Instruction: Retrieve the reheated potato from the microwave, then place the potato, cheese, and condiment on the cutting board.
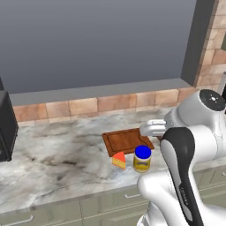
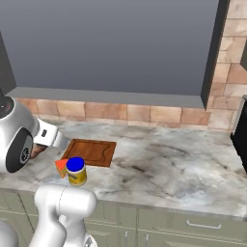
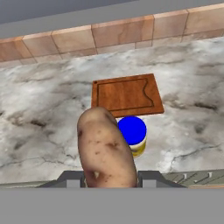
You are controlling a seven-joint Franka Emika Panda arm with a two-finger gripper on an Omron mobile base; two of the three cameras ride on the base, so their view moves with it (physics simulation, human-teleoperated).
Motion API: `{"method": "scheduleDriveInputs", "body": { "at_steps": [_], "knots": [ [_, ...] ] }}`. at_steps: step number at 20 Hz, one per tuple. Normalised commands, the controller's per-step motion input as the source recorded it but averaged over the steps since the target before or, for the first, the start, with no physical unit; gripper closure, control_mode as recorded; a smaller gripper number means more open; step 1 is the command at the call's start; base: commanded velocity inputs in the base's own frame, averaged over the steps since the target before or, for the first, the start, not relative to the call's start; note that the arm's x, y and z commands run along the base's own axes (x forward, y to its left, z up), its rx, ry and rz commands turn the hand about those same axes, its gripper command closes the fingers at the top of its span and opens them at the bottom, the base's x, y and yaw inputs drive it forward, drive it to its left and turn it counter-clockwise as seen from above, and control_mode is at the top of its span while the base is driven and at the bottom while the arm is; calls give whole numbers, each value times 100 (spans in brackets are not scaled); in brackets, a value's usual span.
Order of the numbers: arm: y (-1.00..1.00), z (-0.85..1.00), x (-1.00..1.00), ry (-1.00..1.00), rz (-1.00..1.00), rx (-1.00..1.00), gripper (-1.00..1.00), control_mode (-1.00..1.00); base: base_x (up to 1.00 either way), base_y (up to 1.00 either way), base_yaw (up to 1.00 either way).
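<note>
My gripper [image 3: 109, 177] is shut on the lumpy brown potato [image 3: 105, 148], which stands up between the fingers [image 3: 148, 178]. Beyond it on the marble counter are the blue-lidded condiment jar [image 3: 133, 134] and, further back, the dark reddish-brown cutting board [image 3: 127, 94], which is bare. From the base, the cheese wedge [image 1: 118, 160] lies on the counter at the board's [image 1: 128, 140] near edge, right beside the jar [image 1: 142, 159]. The hand [image 2: 48, 137] hovers at the board's [image 2: 91, 151] side with the potato [image 2: 36, 150] under it. The microwave is out of view.
A brick backsplash [image 1: 88, 107] and a grey wall bound the counter at the back. A black appliance's edge [image 1: 6, 128] stands at the counter's left end, another dark edge [image 2: 240, 130] at the right. Drawers [image 2: 202, 224] run below the counter front.
</note>
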Motion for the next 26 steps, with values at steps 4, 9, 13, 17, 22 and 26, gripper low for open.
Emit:
{"method": "scheduleDriveInputs", "body": {
  "at_steps": [4,9,13,17,22,26],
  "knots": [
    [0,0,0,0,0,0,100,-100,0,0,0],
    [0,0,0,0,0,0,100,-100,0,0,0],
    [0,0,0,0,0,0,100,-100,0,0,0],
    [4,-4,13,2,-2,0,100,-100,0,0,0],
    [28,-4,54,0,-5,0,100,-100,0,0,0],
    [26,-7,68,10,0,0,100,-100,0,0,0]
  ]
}}
